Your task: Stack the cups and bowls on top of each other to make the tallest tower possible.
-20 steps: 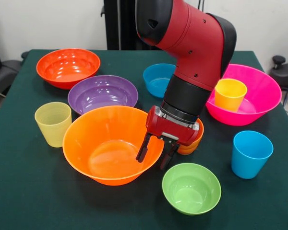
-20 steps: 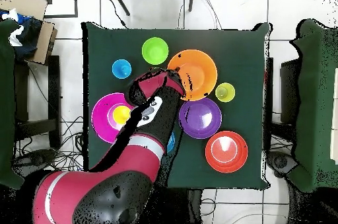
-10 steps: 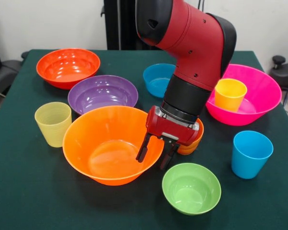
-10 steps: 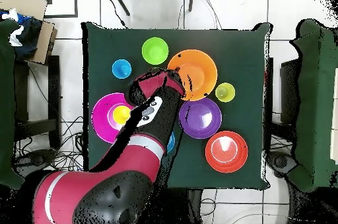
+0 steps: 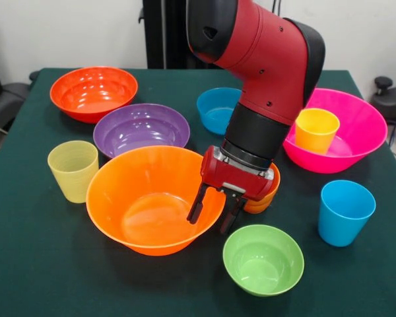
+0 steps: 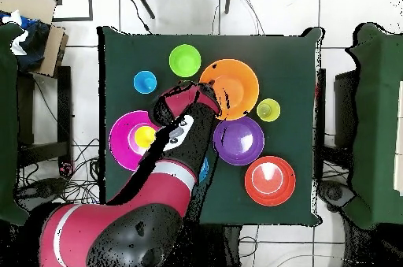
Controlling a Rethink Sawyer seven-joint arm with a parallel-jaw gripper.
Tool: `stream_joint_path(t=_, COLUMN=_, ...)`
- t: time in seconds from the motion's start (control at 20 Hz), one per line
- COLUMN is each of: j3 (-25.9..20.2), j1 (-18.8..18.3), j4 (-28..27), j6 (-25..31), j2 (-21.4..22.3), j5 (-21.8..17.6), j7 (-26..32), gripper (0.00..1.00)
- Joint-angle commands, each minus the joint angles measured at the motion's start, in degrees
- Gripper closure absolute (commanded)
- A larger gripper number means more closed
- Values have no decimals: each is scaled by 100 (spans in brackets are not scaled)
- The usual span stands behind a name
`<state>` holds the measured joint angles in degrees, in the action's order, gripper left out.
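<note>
The large orange bowl (image 5: 155, 198) sat on the green table (image 5: 39, 264), toward its front in the front view, and nothing was stacked in it. The claw (image 5: 213, 216) straddled this bowl's rim on the side toward the lime green bowl (image 5: 263, 259): one finger hung inside the orange bowl, the other outside it, the jaws spread with a clear gap and gripping nothing that could be seen. In the overhead view the claw (image 6: 214, 100) met the same bowl's (image 6: 234, 83) edge.

Behind the claw, mostly hidden by it, an orange cup (image 5: 266, 196) stood on the table. The purple bowl (image 5: 141, 129) lay just behind the large orange bowl, with the red-orange bowl (image 5: 94, 91) farther back. The pale ribbed cup (image 5: 72, 170) stood upright just beside the orange bowl's other side. The small blue bowl (image 5: 216, 109) sat behind the arm (image 5: 264, 59).

The hot pink bowl (image 5: 356, 125) held the yellow cup (image 5: 316, 129) upright inside it, the only nested pair. The sky blue cup (image 5: 345, 212) stood alone near the pink bowl, apart from the lime green one.
</note>
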<state>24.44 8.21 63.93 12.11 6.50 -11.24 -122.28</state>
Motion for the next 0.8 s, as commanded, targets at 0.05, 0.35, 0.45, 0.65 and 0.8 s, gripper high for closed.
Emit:
stream_joint_path(t=0.05, j3=-474, j1=10, j4=-41, j6=95, j2=-72, j5=155, j7=-595, gripper=0)
stream_joint_path(t=0.35, j3=-485, j1=3, j4=-55, j6=162, j2=-57, j5=162, j7=-569, gripper=0)
stream_joint_path(t=0.45, j3=-508, j1=-10, j4=-52, j6=179, j2=-46, j5=160, j7=-547, gripper=0)
stream_joint_path(t=0.65, j3=-525, j1=-24, j4=-52, j6=192, j2=-30, j5=152, j7=-520, gripper=0)
stream_joint_path(t=0.8, j3=-545, j1=-35, j4=-34, j6=195, j2=-14, j5=146, j7=-504, gripper=0)
